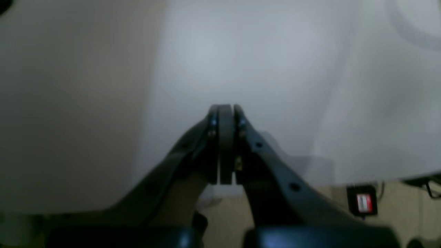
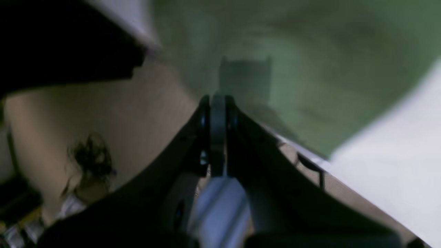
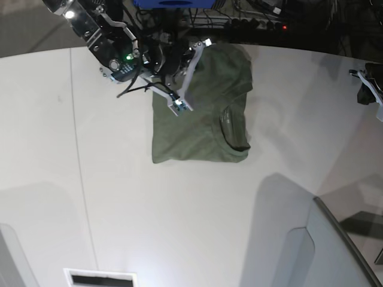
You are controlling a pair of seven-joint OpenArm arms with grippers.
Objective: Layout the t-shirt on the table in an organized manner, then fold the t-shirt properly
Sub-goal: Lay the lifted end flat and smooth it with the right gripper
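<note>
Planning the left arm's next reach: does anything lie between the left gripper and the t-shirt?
Nothing visible does. The left gripper sits shut at the table's edge, with only bare white tabletop between it and the folded t-shirt. The right gripper is over the shirt's other side.

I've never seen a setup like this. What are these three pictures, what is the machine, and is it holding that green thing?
This is a robot with two arms, each ending in a gripper. The base view looks down on a white table where an olive-green t-shirt, already folded into a rectangle, lies. The other two pictures come from cameras on the wrists, looking along each gripper. The right gripper is shut, hovering near the shirt's edge and holding nothing. The left gripper is also shut and empty, over bare table off to the side.
</note>
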